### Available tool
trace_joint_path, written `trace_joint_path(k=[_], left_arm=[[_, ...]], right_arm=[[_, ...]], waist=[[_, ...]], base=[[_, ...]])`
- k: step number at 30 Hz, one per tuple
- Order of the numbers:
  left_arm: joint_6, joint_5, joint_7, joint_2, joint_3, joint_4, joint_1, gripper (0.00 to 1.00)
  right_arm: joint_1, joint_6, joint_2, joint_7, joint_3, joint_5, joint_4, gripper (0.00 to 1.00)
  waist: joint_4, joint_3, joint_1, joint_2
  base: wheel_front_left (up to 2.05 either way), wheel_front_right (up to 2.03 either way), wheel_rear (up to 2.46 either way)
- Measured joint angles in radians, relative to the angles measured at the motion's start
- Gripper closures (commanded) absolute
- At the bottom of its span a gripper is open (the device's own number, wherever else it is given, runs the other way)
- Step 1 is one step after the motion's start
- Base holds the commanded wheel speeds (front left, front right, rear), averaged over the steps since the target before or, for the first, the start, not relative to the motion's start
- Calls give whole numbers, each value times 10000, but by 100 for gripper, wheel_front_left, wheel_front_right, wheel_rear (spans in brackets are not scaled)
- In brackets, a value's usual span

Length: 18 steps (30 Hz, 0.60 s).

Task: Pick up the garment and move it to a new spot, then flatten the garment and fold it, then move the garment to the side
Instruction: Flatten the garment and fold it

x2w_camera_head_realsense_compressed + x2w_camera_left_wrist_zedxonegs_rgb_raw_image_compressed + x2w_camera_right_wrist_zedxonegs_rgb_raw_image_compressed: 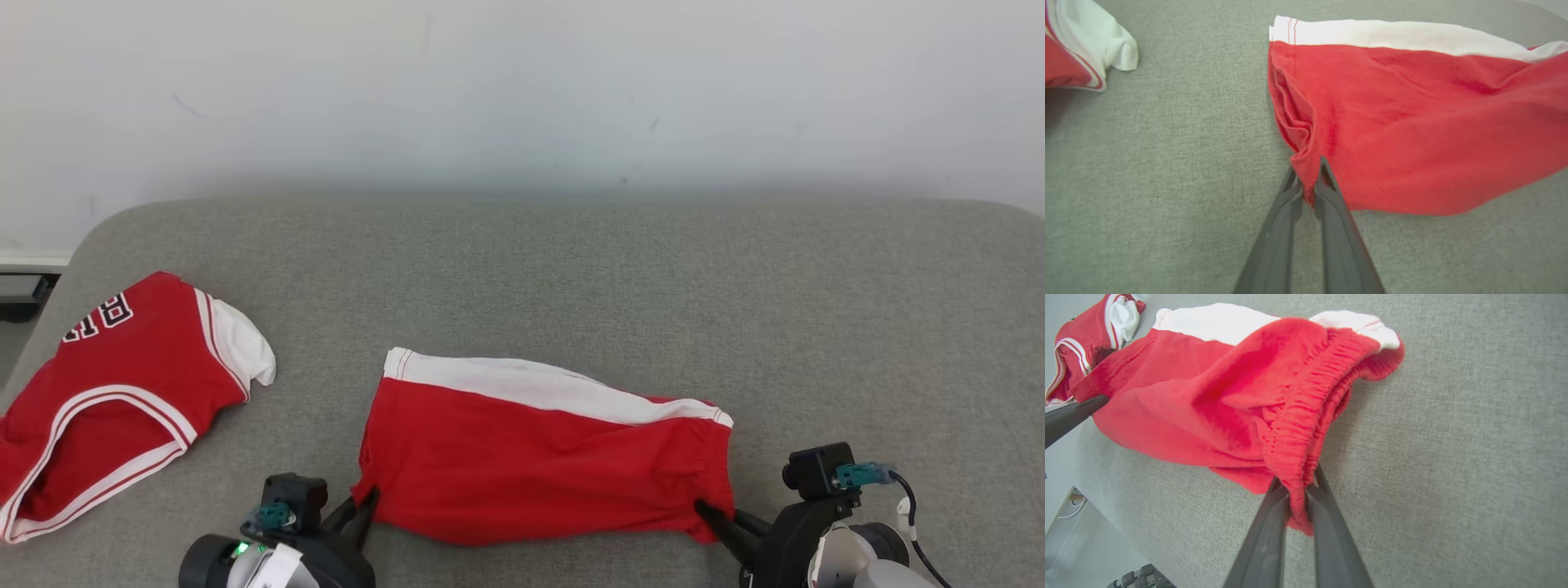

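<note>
A pair of red shorts [539, 457] with a white side stripe lies lengthwise near the front edge of a grey cloth-covered desk [571, 278], a little right of centre. Its white-striped far edge rests on the cloth, while its near edge is raised slightly. The left pincer [365, 500] is clamped on the near left corner, at the leg hem. The right pincer [709, 513] is clamped on the near right corner, biting the gathered elastic waistband. The fabric is drawn fairly taut between them, with a few soft creases across the red panel. Well apart to the left, a second red garment, a jersey [122, 384] with white trim and lettering, lies crumpled near the desk's left edge. A pale wall [522, 90] stands behind the desk. The shorts look already placed, so the step in hand appears to be flattening or folding. The next move probably calls for both pincers to open, letting go of the shorts. They would either lower the near edge smoothly or carry it over toward the white stripe, without letting the bunched waistband slip.
</note>
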Motion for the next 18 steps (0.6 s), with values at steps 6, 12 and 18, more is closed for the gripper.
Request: trace_joint_path(k=[6,12,18], left_arm=[[36,-69,-67,54,67,-111,278,100],[111,-105,-67,36,71,-234,304,100],[213,-140,-77,54,140,-345,522,0]], right_arm=[[41,10,-58,341,151,134,-21,100],[201,10,-59,568,184,291,-69,100],[209,10,-54,752,128,575,-105,0]], waist=[[85,-134,1,0],[13,-134,1,0],[-99,-214,1,0]], base=[[0,0,0],[0,0,0],[0,0,0]])
